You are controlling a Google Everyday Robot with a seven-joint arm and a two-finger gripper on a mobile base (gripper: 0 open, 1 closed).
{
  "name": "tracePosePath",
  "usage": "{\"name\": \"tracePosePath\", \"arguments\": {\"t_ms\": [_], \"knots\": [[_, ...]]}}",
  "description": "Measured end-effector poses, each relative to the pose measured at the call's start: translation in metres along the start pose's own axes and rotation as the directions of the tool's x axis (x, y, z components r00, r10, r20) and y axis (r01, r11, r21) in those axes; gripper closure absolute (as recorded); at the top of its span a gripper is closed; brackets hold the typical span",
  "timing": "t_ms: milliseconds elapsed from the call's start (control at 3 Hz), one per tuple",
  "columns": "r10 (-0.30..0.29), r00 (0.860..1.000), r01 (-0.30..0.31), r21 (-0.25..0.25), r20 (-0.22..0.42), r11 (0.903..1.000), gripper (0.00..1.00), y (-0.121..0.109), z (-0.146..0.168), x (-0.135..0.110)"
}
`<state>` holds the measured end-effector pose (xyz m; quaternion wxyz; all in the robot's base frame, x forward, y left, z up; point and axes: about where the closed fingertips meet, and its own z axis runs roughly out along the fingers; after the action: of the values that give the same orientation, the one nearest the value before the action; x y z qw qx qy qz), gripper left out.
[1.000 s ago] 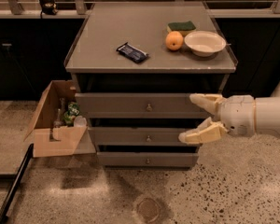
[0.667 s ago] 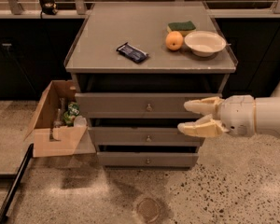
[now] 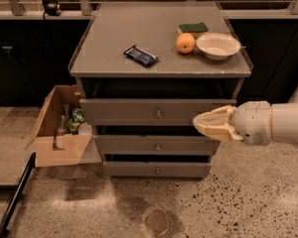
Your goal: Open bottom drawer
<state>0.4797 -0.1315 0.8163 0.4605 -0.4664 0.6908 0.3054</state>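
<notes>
The bottom drawer [image 3: 134,169] is the slimmest grey front of three in the cabinet, with a small round metal knob [image 3: 157,171] at its centre. Its front sits about flush with the other fronts. My gripper [image 3: 197,123], cream-coloured on a white arm, comes in from the right. It hovers in front of the right end of the top drawer [image 3: 139,112] and middle drawer [image 3: 139,145], above and to the right of the bottom knob. Its fingers are pressed together and hold nothing.
A grey cabinet top [image 3: 104,38] carries a dark snack bar [image 3: 140,55], an orange [image 3: 185,43], a green sponge [image 3: 193,28] and a white bowl [image 3: 218,45]. A cardboard box [image 3: 54,150] with bottles stands at the cabinet's left. A floor drain [image 3: 159,222] lies in front.
The gripper's fingers have closed from wide apart to together. The gripper has stayed in place. The drawers have not moved.
</notes>
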Motion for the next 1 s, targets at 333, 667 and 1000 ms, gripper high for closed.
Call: {"name": "tracePosePath", "arguments": {"t_ms": [333, 667, 1000], "knots": [[0.007, 1.0, -0.007, -0.009, 0.016, 0.9999, 1.0, 0.003, 0.006, 0.003], [0.042, 0.998, -0.041, -0.006, 0.041, 0.9991, 1.0, 0.004, 0.016, 0.018], [0.121, 0.991, -0.123, 0.045, 0.054, 0.9914, 1.0, 0.007, 0.029, 0.061]]}}
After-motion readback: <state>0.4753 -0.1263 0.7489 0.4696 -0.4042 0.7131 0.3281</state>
